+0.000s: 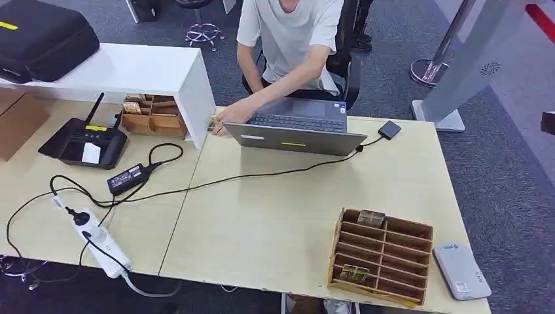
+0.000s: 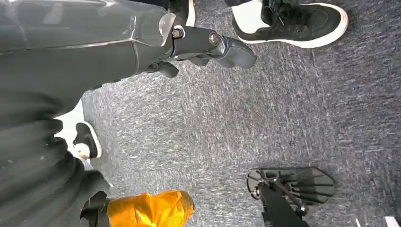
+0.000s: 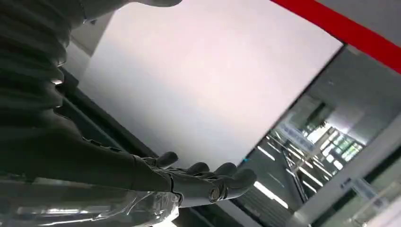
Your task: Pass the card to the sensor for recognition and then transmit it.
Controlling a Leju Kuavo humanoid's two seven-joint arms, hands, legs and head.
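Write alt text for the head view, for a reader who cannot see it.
A person sits behind a pale wooden table, reaching past an open laptop toward a white shelf. Near the front edge stands a slotted wooden card rack with a grey device beside it; a router and power strip lie left.

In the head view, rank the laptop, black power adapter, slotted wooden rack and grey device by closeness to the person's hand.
From the person's hand:
1. laptop, right beside it.
2. power adapter, on the table's left part.
3. slotted wooden rack, right side, near edge.
4. grey device, beyond the rack, at the right corner.
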